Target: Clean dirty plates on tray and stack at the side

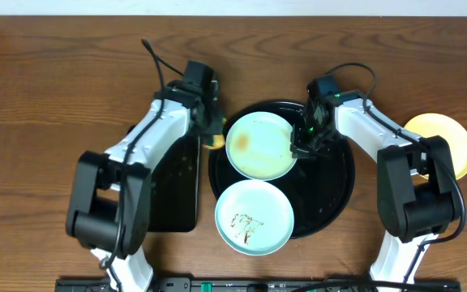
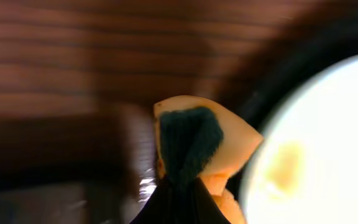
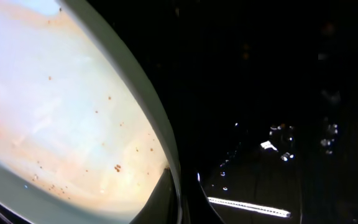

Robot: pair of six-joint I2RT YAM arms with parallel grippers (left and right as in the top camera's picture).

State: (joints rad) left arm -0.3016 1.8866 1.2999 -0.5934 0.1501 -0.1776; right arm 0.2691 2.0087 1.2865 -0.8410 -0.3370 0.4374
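I see the brown wood-grain table filling the overhead view. The round black tray lies at its centre, between the two arms. A smaller rectangular black tray lies just left of it, partly under the left arm.

Two plates are on the round tray. The upper plate sits in the tray's far-left part and has a pale orange smear on its face. The lower plate is mint-blue with thin brown streaks. It touches or slightly overlaps the upper one and hangs over the tray's near-left rim. The yellow plate lies apart on the bare wood at the right, partly hidden behind the right arm.

My right gripper is over the tray at the right edge of the upper plate. In the right wrist view the plate's rim runs straight down to the fingertip, so I read the jaws as pinched on that rim.

My left gripper is at the opposite, left edge of the same plate, just outside the tray's rim. It is clamped on a folded yellow sponge with a dark green scrubbing face. The sponge sits just beside the plate, and I cannot tell whether they touch.
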